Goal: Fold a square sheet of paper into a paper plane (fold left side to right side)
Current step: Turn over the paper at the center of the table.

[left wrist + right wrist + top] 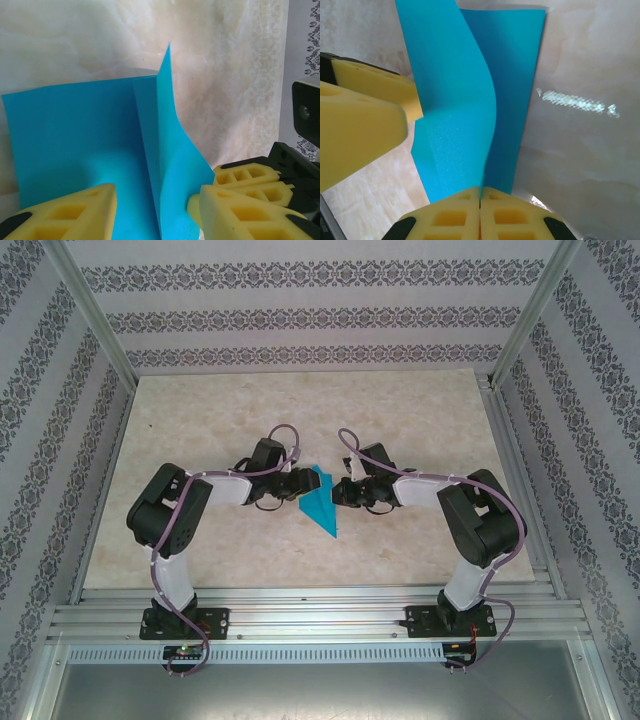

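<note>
sheet of paper (70, 145): matt, smooth | table (580, 150): glossy stone-look | pads (465, 200): foam

The worktop (400, 410) is beige and marbled, with a soft glare on it. Walls (300, 315) papered in grey ornamental bands stand behind it and at both its sides. Silver metal rails (320, 602) run along its near edge, and slanted metal posts (95, 315) rise from its far corners.

Lab rig, probably; aluminium-framed enclosure (320, 602)
</note>
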Controlling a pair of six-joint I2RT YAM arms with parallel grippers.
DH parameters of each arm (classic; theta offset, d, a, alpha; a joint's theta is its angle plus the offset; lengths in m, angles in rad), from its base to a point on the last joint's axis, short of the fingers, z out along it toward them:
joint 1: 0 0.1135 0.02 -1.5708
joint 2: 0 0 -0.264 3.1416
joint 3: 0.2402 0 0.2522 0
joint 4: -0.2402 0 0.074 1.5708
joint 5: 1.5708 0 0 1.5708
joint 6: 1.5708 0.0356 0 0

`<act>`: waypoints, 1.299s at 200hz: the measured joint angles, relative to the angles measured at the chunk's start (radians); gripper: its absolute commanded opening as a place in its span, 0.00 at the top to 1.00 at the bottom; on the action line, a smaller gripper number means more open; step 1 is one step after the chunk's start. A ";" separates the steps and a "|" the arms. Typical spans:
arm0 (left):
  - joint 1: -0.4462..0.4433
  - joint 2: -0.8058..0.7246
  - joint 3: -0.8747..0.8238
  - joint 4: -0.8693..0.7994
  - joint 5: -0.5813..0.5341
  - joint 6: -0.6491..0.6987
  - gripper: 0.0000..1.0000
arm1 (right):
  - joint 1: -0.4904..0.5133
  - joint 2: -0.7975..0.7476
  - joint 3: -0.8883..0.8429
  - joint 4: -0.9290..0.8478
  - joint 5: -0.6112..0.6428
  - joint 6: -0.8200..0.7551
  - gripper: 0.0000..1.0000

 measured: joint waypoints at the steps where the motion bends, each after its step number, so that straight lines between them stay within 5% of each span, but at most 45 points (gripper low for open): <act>1: 0.000 0.000 0.000 0.000 0.000 0.000 0.53 | 0.000 0.000 0.000 0.000 -0.001 0.000 0.93; 105: -0.017 0.061 0.108 -0.082 -0.049 0.053 0.78 | 0.000 0.000 -0.001 0.012 -0.016 0.003 0.84; 171: -0.017 0.036 0.108 -0.107 -0.045 0.111 0.97 | -0.062 -0.237 -0.101 -0.001 0.024 0.004 0.53; 232: -0.017 -0.225 0.115 -0.101 0.013 0.134 0.98 | -0.091 -0.639 -0.381 0.216 0.014 0.092 0.03; 260: -0.017 -0.337 0.154 -0.084 0.043 0.151 0.98 | -0.091 -0.769 -0.455 0.325 -0.011 0.139 0.02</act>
